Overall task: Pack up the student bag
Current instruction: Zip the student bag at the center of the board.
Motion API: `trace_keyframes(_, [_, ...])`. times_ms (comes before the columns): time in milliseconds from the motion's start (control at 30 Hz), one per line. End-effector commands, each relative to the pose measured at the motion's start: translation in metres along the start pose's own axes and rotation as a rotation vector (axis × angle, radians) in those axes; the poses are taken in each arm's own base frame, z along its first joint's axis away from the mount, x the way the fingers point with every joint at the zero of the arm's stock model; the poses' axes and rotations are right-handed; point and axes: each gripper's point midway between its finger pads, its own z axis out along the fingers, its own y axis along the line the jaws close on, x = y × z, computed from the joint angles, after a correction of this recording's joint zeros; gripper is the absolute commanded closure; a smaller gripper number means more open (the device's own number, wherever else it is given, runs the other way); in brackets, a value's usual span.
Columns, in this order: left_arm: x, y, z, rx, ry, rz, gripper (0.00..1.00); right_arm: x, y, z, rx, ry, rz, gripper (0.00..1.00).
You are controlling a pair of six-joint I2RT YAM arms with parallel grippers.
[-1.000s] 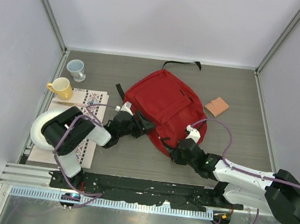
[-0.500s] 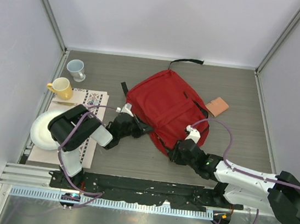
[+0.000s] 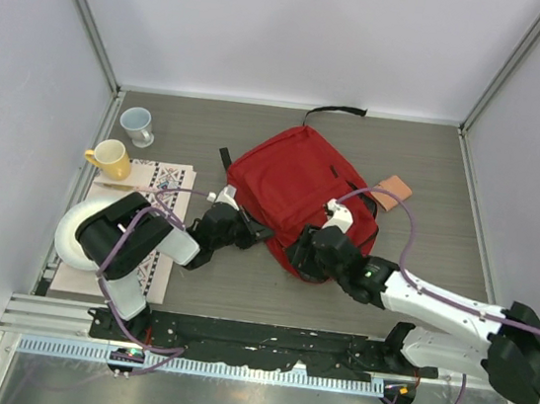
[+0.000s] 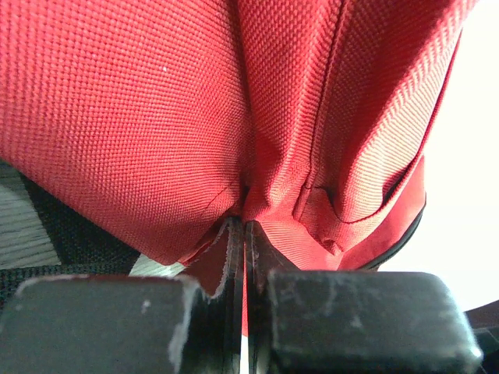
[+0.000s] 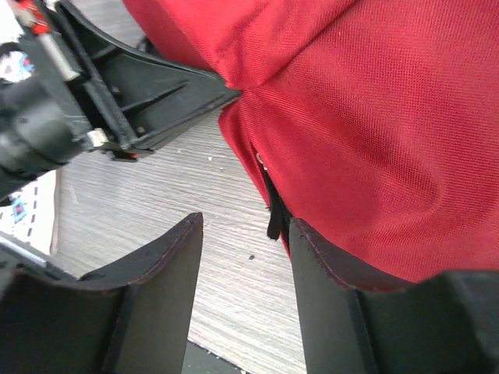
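The student bag [image 3: 296,191] is a big red fabric backpack lying flat mid-table. My left gripper [image 3: 264,229] is at its near-left edge, shut on a pinch of the red fabric [image 4: 156,117]; the left wrist view shows the cloth bunched into the jaws [image 4: 245,226]. My right gripper [image 3: 298,256] is open at the bag's near edge, just right of the left one. In the right wrist view a short black zipper tab [image 5: 274,222] hangs from the bag [image 5: 374,117] just beyond my open right gripper [image 5: 245,226], with nothing held. The left gripper [image 5: 156,101] shows at upper left.
A pale blue mug [image 3: 138,125] and a yellow mug [image 3: 109,157] stand at the left. A patterned placemat [image 3: 168,184] with a white plate [image 3: 74,236] lies under the left arm. A small orange book [image 3: 390,190] lies right of the bag. A black strap [image 3: 337,112] reaches the back wall.
The left gripper closed on the bag's edge and the bag shifted slightly right. The right gripper opened and moved left and away along the bag's near edge.
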Motion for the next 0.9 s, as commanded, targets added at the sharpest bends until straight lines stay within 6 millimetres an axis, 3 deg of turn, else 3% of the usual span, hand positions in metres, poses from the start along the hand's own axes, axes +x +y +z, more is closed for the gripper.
trace_keyframes(0, [0.005,0.004,-0.003,-0.032,0.024,0.037,0.98,0.004,0.007,0.015,0.031,0.046,-0.048,0.49])
trace_keyframes(233, [0.006,0.005,-0.005,-0.033,0.027,0.037,0.97,0.006,0.002,0.028,0.084,0.055,-0.061,0.65])
trace_keyframes(867, [0.006,0.004,-0.005,-0.028,0.030,0.038,0.97,0.024,-0.011,0.043,0.134,0.123,-0.069,0.77])
